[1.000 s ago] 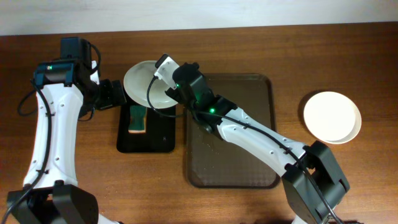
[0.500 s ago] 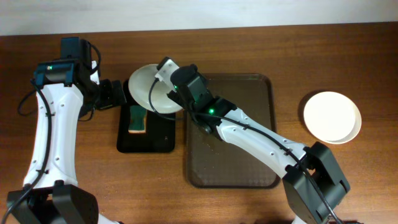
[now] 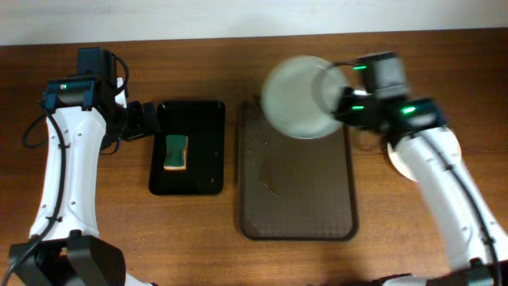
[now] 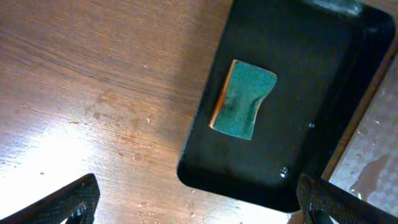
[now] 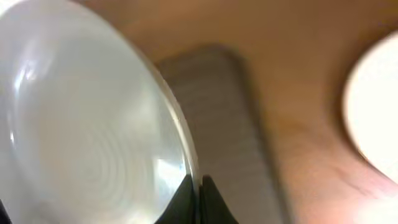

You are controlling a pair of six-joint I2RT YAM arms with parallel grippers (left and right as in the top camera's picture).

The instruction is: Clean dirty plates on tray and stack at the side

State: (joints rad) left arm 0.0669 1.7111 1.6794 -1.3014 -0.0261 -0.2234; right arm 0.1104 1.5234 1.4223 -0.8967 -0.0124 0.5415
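Note:
My right gripper (image 3: 343, 105) is shut on the rim of a white plate (image 3: 300, 95), which hangs blurred over the far end of the brown tray (image 3: 298, 206). In the right wrist view the plate (image 5: 87, 124) fills the left side, and the right gripper (image 5: 198, 200) pinches its edge above the tray (image 5: 230, 118). No smear shows on this plate. Another white plate (image 3: 399, 163) lies on the table to the right, mostly hidden under my right arm; its edge also shows in the wrist view (image 5: 373, 106). My left gripper (image 3: 149, 119) stands open beside the sponge tray, holding nothing.
A black sponge tray (image 3: 205, 171) with a green-and-yellow sponge (image 3: 175, 152) lies left of the brown tray. The left wrist view shows the same sponge (image 4: 244, 107) in the black tray (image 4: 311, 74), with the left gripper (image 4: 199, 208) over the tray's near edge and wet table.
My right arm has swung the plate from above the sponge tray rightward to over the brown tray's far end. The left arm has not moved.

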